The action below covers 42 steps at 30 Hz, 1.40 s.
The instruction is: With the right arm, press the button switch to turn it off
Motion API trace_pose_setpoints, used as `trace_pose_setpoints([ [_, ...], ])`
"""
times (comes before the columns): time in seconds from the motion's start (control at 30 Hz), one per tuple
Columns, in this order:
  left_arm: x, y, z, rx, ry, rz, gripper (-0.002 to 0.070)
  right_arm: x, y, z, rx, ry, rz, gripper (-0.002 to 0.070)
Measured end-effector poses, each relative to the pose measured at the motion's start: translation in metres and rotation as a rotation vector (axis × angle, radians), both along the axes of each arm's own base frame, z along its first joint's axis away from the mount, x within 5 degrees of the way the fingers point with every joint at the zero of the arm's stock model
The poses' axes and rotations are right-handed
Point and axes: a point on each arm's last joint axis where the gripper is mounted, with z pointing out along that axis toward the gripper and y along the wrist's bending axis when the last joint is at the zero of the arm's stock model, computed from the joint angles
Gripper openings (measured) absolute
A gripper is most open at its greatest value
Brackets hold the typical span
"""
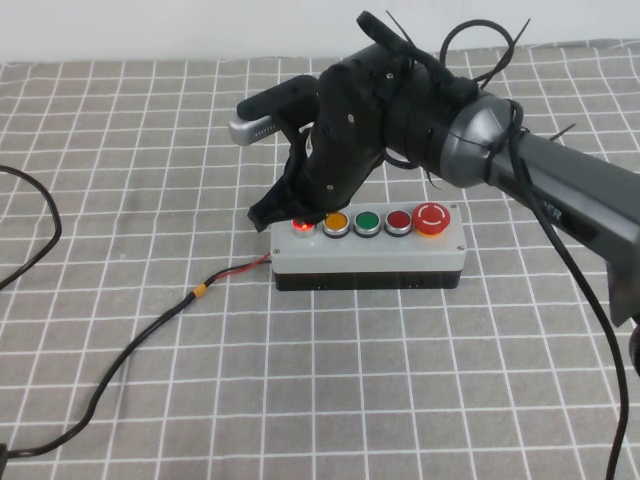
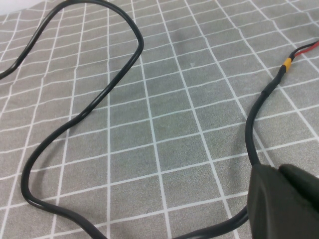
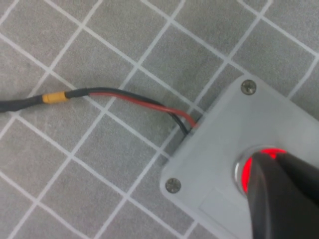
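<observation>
The button switch (image 1: 300,227) sits at the end of the grey button box (image 1: 370,252) nearest the power lead's entry, with the orange button (image 1: 336,223), green button (image 1: 367,222), darker red button (image 1: 399,221) and large red mushroom button (image 1: 432,217) ranged along the box away from it. It glows red — judged still lit, so the switch-off is not yet achieved.

Step in hand: the press itself. The right gripper (image 1: 290,212) is directly over the button switch, and in the right wrist view a black fingertip (image 3: 279,194) overlaps the lit lens, apparently touching it. Its fingers are pressed together; it holds nothing.

Next move, as judged: a short, straight push down on the button until it latches and the light goes out, kept clear of the orange button just beside it.

The red-and-black lead (image 3: 144,102) leaves the box at the button switch's end, joining the black cable (image 1: 120,358) past a yellow band (image 1: 200,291).

The left gripper (image 2: 284,204) lies beyond that cable, well apart from the box — fingers shut.
</observation>
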Motion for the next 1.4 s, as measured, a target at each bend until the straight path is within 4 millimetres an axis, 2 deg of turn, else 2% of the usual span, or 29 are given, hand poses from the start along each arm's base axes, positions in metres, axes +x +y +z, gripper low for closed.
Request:
trace_pose_setpoints([
  [0.1,0.0,0.0,0.0,0.0,0.0,0.0,-0.0003,-0.001,-0.001,0.012,0.005,-0.013,0.0,-0.0016],
  [0.17,0.0,0.0,0.0,0.0,0.0,0.0,-0.0003,-0.003,-0.004,0.028,0.005,-0.033,-0.001,-0.0016],
  [0.3,0.0,0.0,0.0,0.0,0.0,0.0,-0.0003,-0.015,-0.019,0.087,0.038,-0.14,-0.009,-0.0016],
  [0.43,0.0,0.0,0.0,0.0,0.0,0.0,-0.0003,-0.042,-0.05,0.159,0.061,-0.278,-0.034,-0.0016],
  [0.53,0.0,0.0,0.0,0.0,0.0,0.0,-0.0003,-0.069,-0.078,0.202,0.059,-0.35,-0.063,-0.0016],
  [0.67,0.0,0.0,0.0,0.0,0.0,0.0,-0.0003,-0.098,-0.107,0.243,0.088,-0.437,-0.092,-0.0016],
  [0.77,0.0,0.0,0.0,0.0,0.0,0.0,-0.0003,-0.122,-0.127,0.264,0.123,-0.475,-0.096,-0.0016],
  [0.9,0.0,0.0,0.0,0.0,0.0,0.0,-0.0003,-0.153,-0.151,0.271,0.14,-0.471,-0.088,-0.0016],
  [1.0,0.0,0.0,0.0,0.0,0.0,0.0,-0.0003,-0.175,-0.169,0.261,0.117,-0.435,-0.088,-0.0016],
  [1.4,0.0,0.0,0.0,0.0,0.002,0.0,-0.0003,-0.27,-0.241,0.174,0.191,-0.423,-0.071,-0.0016],
])
